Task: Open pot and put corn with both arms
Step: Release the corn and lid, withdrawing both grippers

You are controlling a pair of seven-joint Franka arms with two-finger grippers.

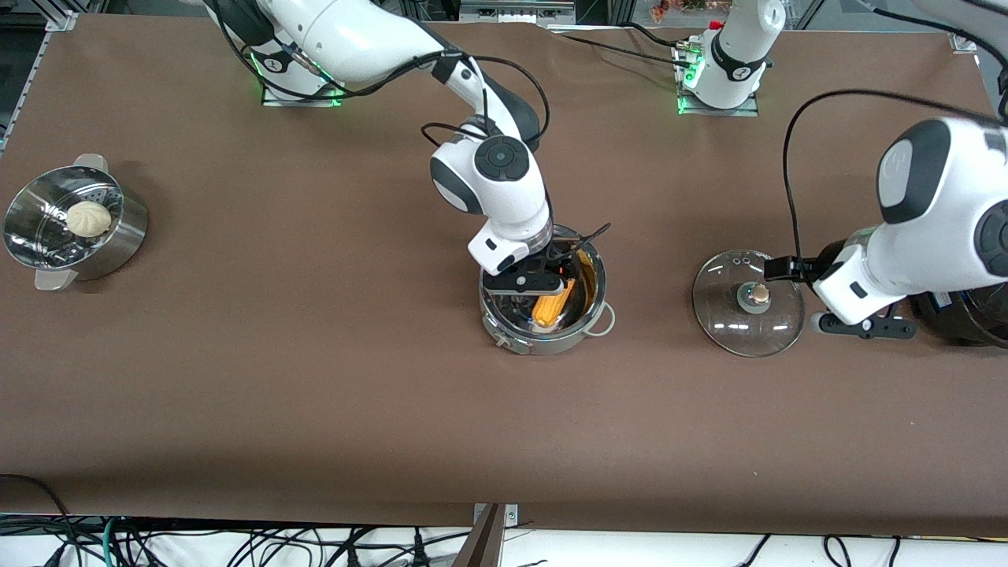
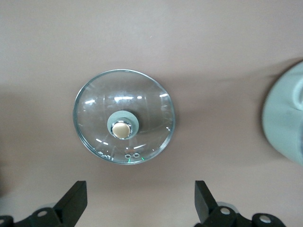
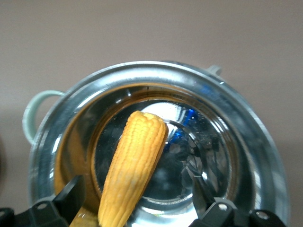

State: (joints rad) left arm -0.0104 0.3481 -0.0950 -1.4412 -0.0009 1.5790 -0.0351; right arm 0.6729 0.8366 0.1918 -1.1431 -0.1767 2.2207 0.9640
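The steel pot (image 1: 592,260) stands open mid-table. The yellow-orange corn (image 1: 551,305) lies slanted inside it, one end on the bottom, the other against the wall. My right gripper (image 1: 538,290) hangs at the pot's mouth, open, with a finger on each side of the corn's upper end, not touching it. In the right wrist view the corn (image 3: 135,161) lies in the pot (image 3: 156,68) between the fingers of the right gripper (image 3: 135,198). The glass lid (image 1: 748,303) lies knob up on the table toward the left arm's end. My left gripper (image 1: 866,327) is open and empty beside it. The left wrist view shows the lid (image 2: 124,116) ahead of the left gripper (image 2: 139,201).
A perforated steamer pot (image 1: 118,236) with a white bun (image 1: 88,219) stands at the right arm's end of the table. A dark round object (image 1: 965,319) sits under the left arm at the table's edge.
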